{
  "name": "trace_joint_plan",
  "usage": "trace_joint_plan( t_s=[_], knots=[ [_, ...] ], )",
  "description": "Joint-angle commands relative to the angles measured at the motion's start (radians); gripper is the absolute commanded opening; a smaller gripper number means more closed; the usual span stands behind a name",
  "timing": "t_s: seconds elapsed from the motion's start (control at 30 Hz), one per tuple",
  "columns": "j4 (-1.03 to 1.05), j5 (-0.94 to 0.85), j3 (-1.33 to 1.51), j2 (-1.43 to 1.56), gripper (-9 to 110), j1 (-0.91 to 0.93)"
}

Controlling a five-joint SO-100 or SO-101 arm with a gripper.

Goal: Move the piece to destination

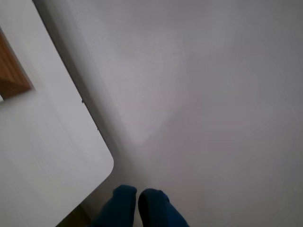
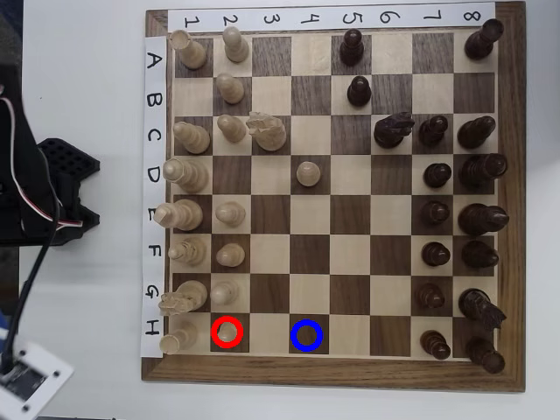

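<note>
- Step in hand: approach under way; arm base (image 2: 39, 197) parked at left edge of overhead view, clear of chessboard (image 2: 337, 372).
- Gripper (image 1: 138, 201): blue fingertips together, empty, bottom centre of wrist view.
- Piece (image 2: 228, 331): lower left, inside red ring (image 2: 227, 332).
- Destination (image 2: 306, 335): blue-ringed dark square, two squares right, vacant.
- Next: reach over board, open, descend onto pawn head.

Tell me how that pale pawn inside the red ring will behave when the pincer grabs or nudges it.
The pawn looks like turned wood, so it is probably stiff and light. Its round head and smooth finish could let it slip from a high grip. Standing upright on a narrow base, it may tip if nudged, and the neighbouring pale rook sits close beside it. The pincer is elsewhere, over a bare surface.
</note>
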Motion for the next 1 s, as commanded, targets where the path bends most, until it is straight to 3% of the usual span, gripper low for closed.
trace_joint_plan(
  t_s=[0.0,0.37,0.7,0.97],
  knots=[
    [0.13,0.33,-0.615,-0.258,0,-0.19],
    [0.465,0.626,-1.063,-0.56,0,-0.454],
    [0.479,0.992,-0.934,-0.655,0,-0.666],
    [0.403,1.187,-0.81,-0.764,0,-0.761]
  ],
)
